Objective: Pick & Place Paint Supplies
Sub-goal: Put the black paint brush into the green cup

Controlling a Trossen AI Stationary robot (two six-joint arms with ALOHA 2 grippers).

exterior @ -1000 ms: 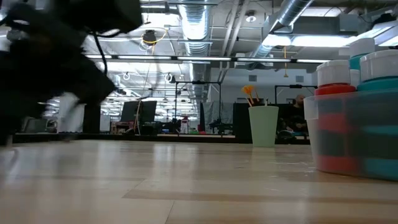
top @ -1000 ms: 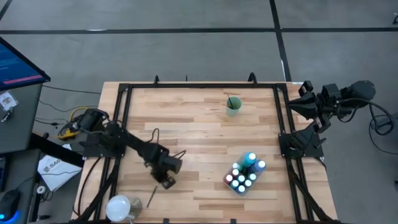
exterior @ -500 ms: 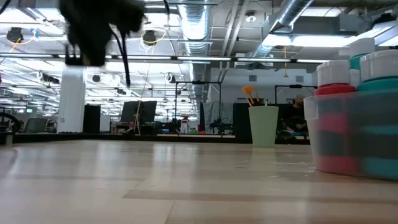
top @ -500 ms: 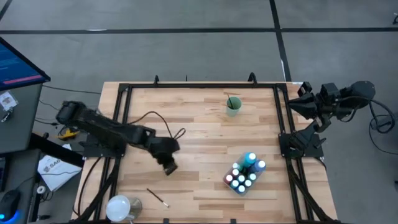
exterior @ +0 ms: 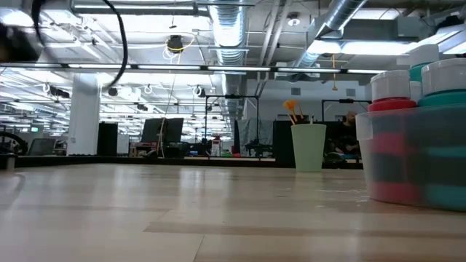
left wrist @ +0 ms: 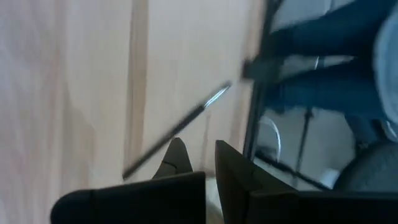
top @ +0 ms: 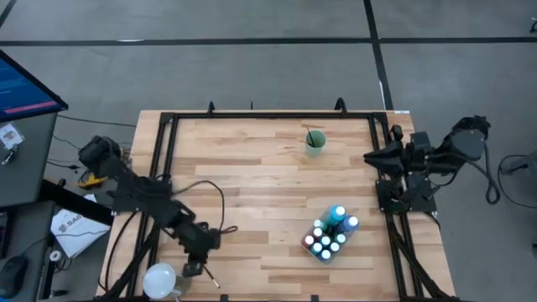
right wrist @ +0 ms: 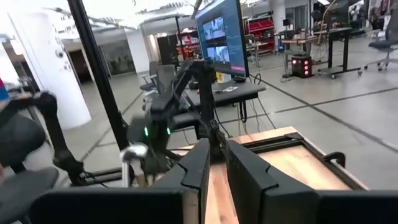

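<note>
- Where the high view looks straight down, the wooden table (top: 252, 168) fills the middle, framed by a black rail.
- The left arm (top: 143, 197) reaches from the table's left edge toward the near left corner.
- The right arm (top: 436, 155) is folded at the table's right edge, well apart from everything on the wood.
- A clear tub (top: 330, 235) stands on the near right part of the table, packed with paint bottles (exterior: 429, 76) whose white, red and teal caps show in the low view.
- A pale round object (top: 159, 277) sits at the near left corner, just beside the left arm's end.
- A pale green cup (top: 315, 143) stands toward the far side, with brush handles poking out of it.
- The left gripper (left wrist: 198, 165) hangs low over the near left corner, fingers drawn together on the thin paintbrush.
- The right gripper (right wrist: 214, 163) points out over the table, its fingers nearly together with a narrow slit and nothing between them.
- A thin dark-handled paintbrush (left wrist: 177, 130) is held above the wood in the left gripper's fingertips.
</note>
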